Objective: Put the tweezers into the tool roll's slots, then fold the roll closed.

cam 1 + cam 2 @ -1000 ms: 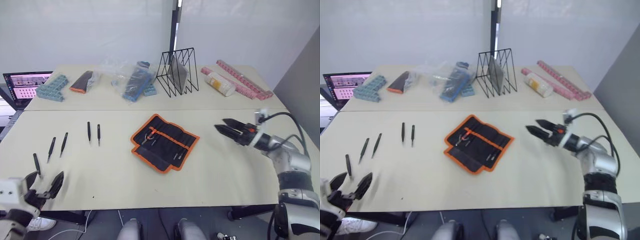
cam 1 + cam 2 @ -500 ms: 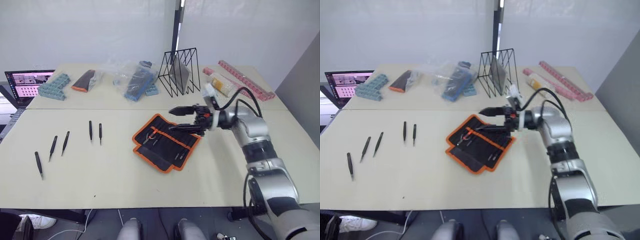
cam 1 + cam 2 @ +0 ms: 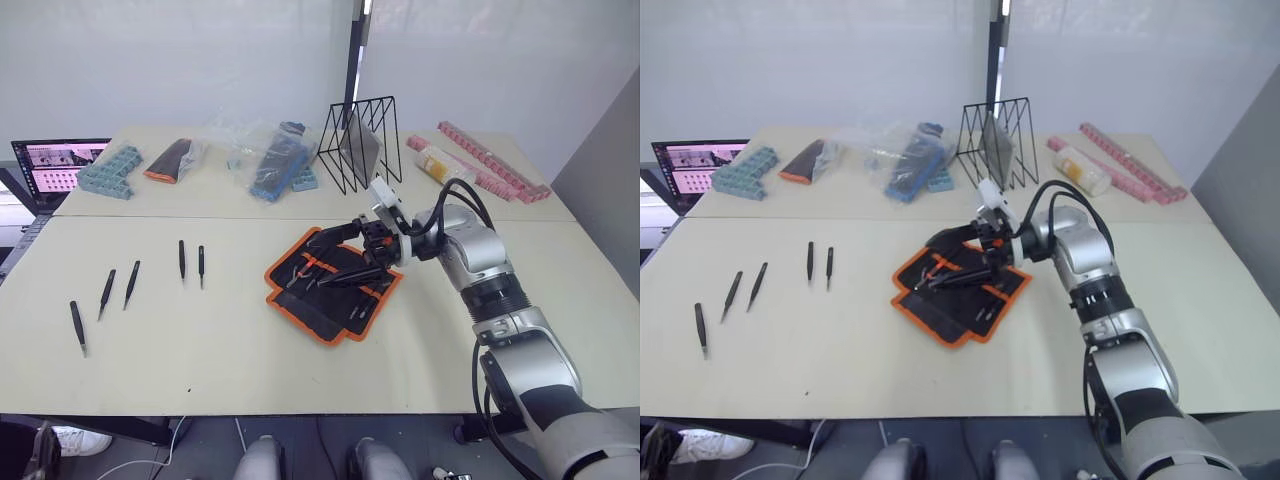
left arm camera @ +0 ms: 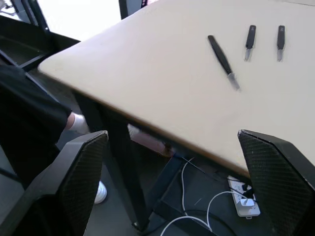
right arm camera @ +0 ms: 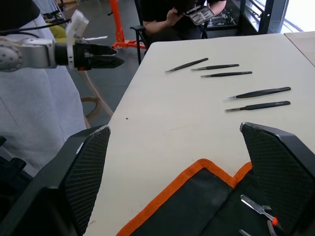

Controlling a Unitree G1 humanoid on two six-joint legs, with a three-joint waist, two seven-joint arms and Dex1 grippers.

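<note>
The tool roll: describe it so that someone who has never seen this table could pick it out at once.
On the beige table, look near the middle, just in front of the black wire rack. The tool roll lies open and flat there, under the right gripper. It is black fabric with bright orange edging, far larger than the small black-and-orange pouch at the table's far left.

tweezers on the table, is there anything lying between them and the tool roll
Nothing visible does. The five tweezers lie on bare table to the robot's left of the open tool roll. The right gripper, open, hovers over the roll.
</note>
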